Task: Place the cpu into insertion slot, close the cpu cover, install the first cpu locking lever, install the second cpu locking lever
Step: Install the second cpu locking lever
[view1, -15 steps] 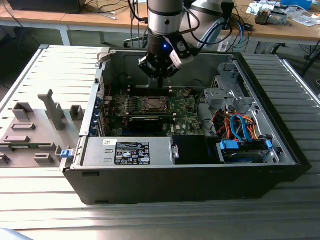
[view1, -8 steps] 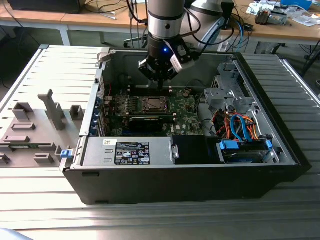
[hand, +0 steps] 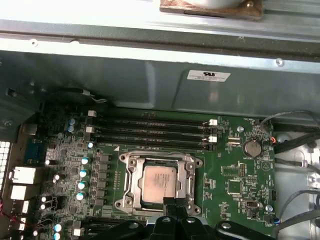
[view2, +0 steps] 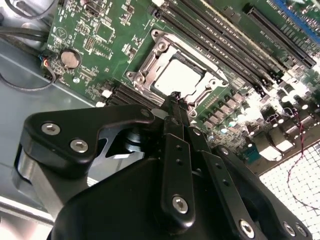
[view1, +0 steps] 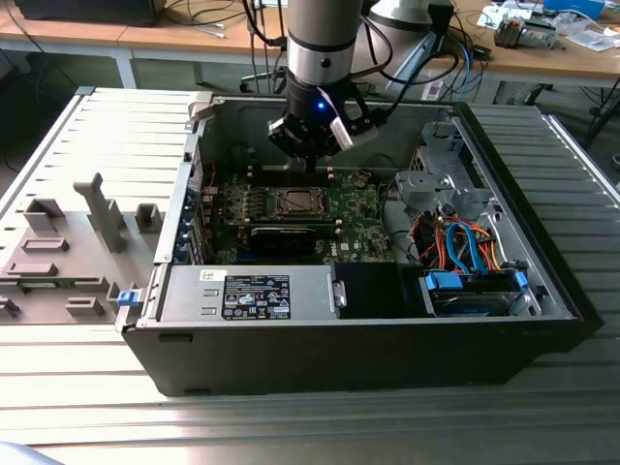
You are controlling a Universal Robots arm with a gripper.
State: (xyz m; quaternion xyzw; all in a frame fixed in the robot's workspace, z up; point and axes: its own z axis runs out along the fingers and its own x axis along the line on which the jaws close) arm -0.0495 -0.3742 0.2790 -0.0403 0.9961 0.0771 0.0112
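My black two-fingered gripper (view2: 176, 98) hangs inside the open black computer case (view1: 542, 281) at the centre of the exterior view, jaws pressed together with nothing between them, tips just at the edge of the silvery-rimmed square insertion slot (hand: 159, 184). The small flat silvery-grey square cpu (hand: 159, 182) already lies in that slot on the green circuit board (hand: 235, 175), lower centre of the first wrist view. The thin silvery metal cpu cover (view2: 200, 75) frames the chip in both wrist views.
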